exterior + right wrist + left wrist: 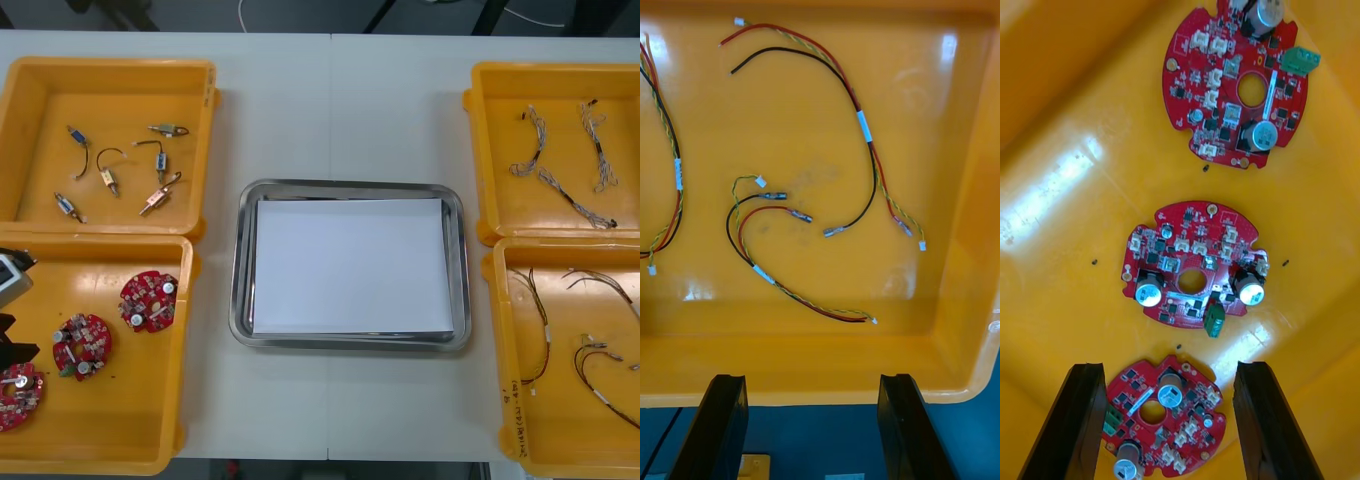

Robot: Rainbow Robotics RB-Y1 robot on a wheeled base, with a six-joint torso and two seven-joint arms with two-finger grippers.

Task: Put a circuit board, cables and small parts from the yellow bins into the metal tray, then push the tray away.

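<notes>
White-lined metal tray (243, 270) at centre holds nothing yet; every step remains. Left jaws, apart, flank a circuit board (1161, 424) at eight o'clock; right jaws, apart, face cables (865, 126) at four o'clock.

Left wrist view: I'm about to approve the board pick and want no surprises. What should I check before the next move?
1. Left end effector open: ok.
2. Nearest circuit board framed between its fingers: ok.
3. Fingers low enough to grip it: cannot tell.
4. Middle circuit board apart from the nearest one: ok.
5. Metal tray white inside, nothing in it: ok.
6. Right end effector open, at the cable bin rim: ok.
</notes>
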